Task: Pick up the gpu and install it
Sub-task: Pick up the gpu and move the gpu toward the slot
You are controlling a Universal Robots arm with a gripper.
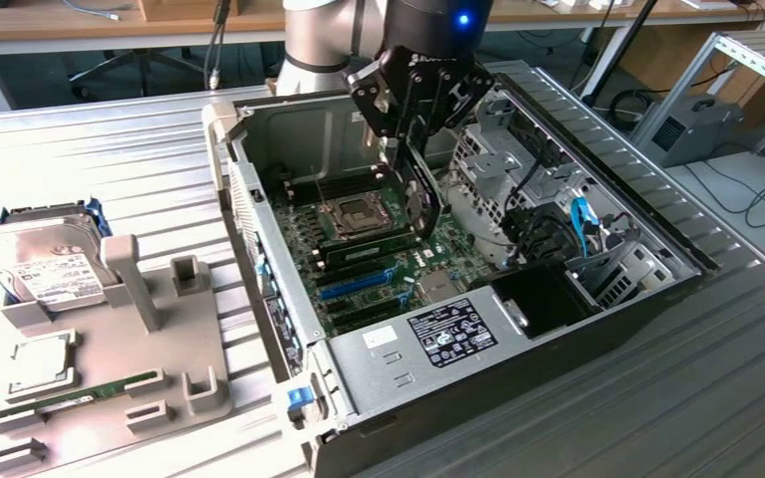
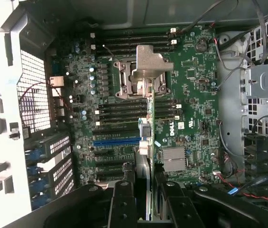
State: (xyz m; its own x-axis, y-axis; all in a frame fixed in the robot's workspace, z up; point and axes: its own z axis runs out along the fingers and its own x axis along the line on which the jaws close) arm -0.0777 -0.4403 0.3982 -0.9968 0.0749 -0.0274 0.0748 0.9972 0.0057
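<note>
Entry, exterior view: you have the end effector (image 1: pixel 409 139) at the upper centre of the frame, reaching down into the open computer case (image 1: pixel 263 199). Its jaws are closed on the gpu (image 1: pixel 418 199), which hangs upright and edge-on below the fingers, over the motherboard (image 1: pixel 382 264) and just to the exterior view's right of the CPU socket (image 1: pixel 356 214). You cannot tell from here whether the card's lowest edge touches the board.

Wrist view: black fingers (image 2: pixel 124 204) clamp the card from both sides. The gpu (image 2: pixel 146 156) runs away from the camera as a thin line, and its silver metal bracket (image 2: pixel 148 66) at the far end covers part of the CPU socket (image 2: pixel 124 80). The blue expansion slot (image 2: pixel 117 141) lies beside the card's edge, not under it (the card is not seated in any slot).

Surroundings, exterior view: the case lies on a ribbed metal tabletop (image 1: pixel 91 159). At the lower left of the frame a grey parts fixture (image 1: pixel 117 398) carries a silver hard drive (image 1: pixel 51 269) and a green memory stick (image 1: pixel 77 396), well apart from the end effector.
</note>
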